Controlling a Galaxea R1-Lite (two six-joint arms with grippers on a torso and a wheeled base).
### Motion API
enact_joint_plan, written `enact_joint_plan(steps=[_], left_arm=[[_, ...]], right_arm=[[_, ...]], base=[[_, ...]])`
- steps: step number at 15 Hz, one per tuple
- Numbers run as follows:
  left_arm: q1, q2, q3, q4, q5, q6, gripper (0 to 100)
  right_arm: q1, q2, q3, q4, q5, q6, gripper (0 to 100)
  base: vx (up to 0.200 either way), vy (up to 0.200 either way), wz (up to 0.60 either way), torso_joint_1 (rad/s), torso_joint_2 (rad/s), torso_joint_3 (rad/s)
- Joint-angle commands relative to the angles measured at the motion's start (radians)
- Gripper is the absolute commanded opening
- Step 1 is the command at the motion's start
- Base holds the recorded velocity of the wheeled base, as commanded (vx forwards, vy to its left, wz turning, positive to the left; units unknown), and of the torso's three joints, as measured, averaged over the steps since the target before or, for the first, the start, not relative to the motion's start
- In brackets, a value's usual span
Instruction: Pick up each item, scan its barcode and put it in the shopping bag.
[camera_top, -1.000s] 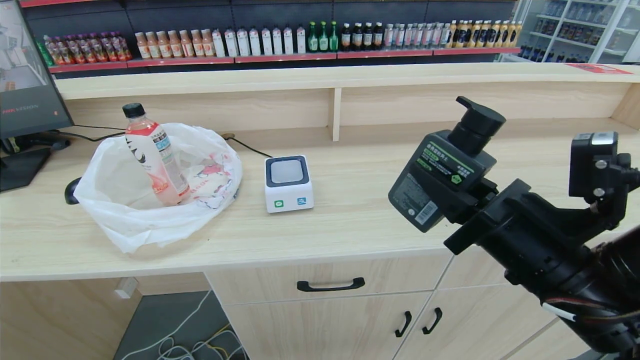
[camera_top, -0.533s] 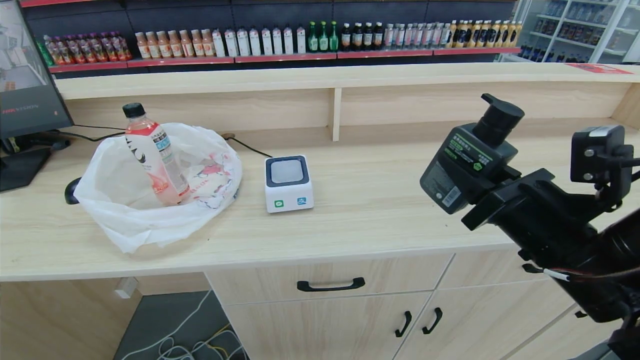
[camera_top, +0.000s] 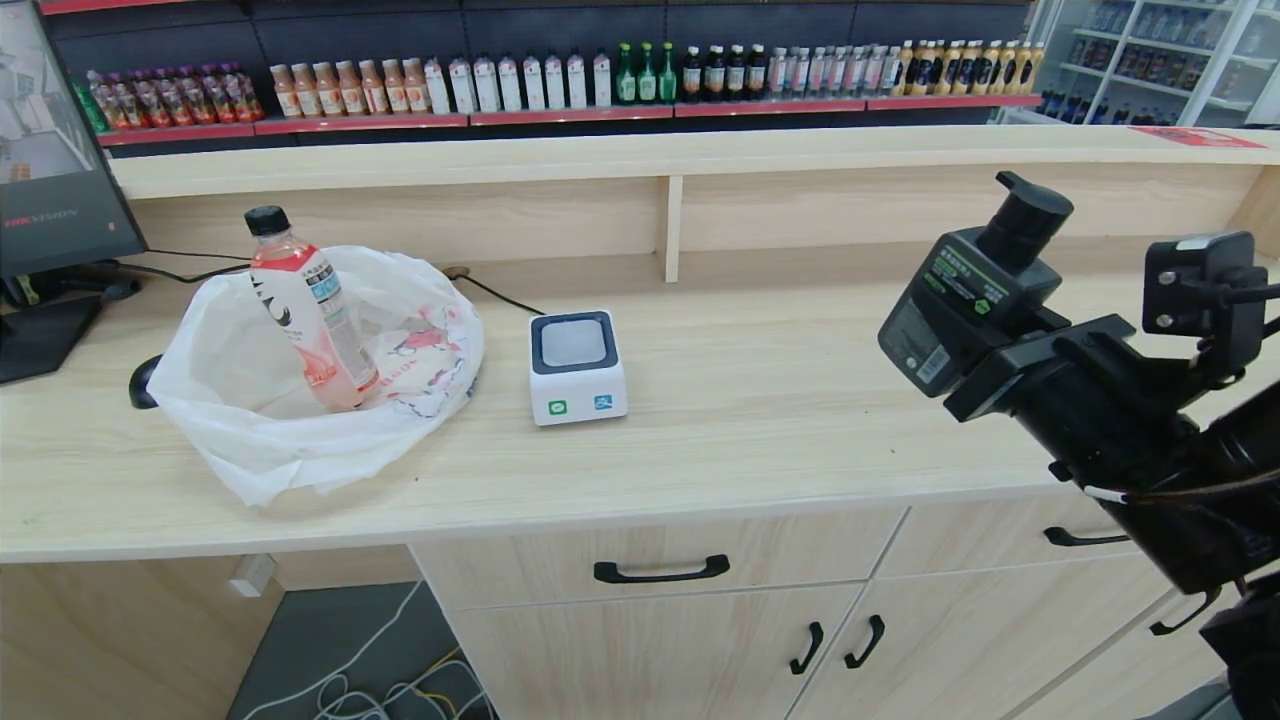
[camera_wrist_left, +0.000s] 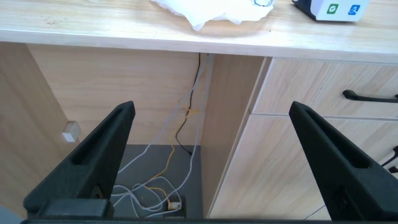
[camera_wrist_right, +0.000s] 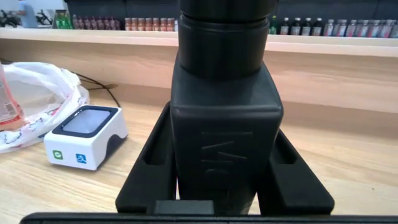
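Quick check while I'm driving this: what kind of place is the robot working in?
Most likely a convenience store checkout: shelves of bottled drinks behind, a white barcode scanner on the wooden counter, and a plastic shopping bag beside it.

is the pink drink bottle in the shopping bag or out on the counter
In the bag: the pink bottle leans inside the open shopping bag, base below its rim, cap sticking out above.

wood counter (camera_top: 760, 400), shopping bag (camera_top: 250, 440), scanner (camera_top: 577, 367), mouse (camera_top: 142, 382), monitor (camera_top: 50, 180) far L
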Motion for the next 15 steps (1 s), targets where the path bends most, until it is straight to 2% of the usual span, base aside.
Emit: enact_joint_plan(steps=[1, 4, 15], left_arm=[[0.001, 0.000, 0.000, 0.000, 0.001, 0.000, 100], [0.001, 0.000, 0.000, 0.000, 0.001, 0.000, 100], [0.001, 0.000, 0.000, 0.000, 0.001, -0.003, 100]], right_arm=[[-0.018, 0.021, -0.007, -0.001, 0.000, 0.002, 0], [-0.048, 0.030, -0.010, -0.001, 0.000, 0.000, 0], [-0.046, 0.024, -0.003, -0.001, 0.000, 0.016, 0]], base=[[0.000, 0.000, 0.00, 0.000, 0.00, 0.000], [0.000, 0.000, 0.00, 0.000, 0.00, 0.000], [0.000, 0.200, 0.00, 0.001, 0.00, 0.000]])
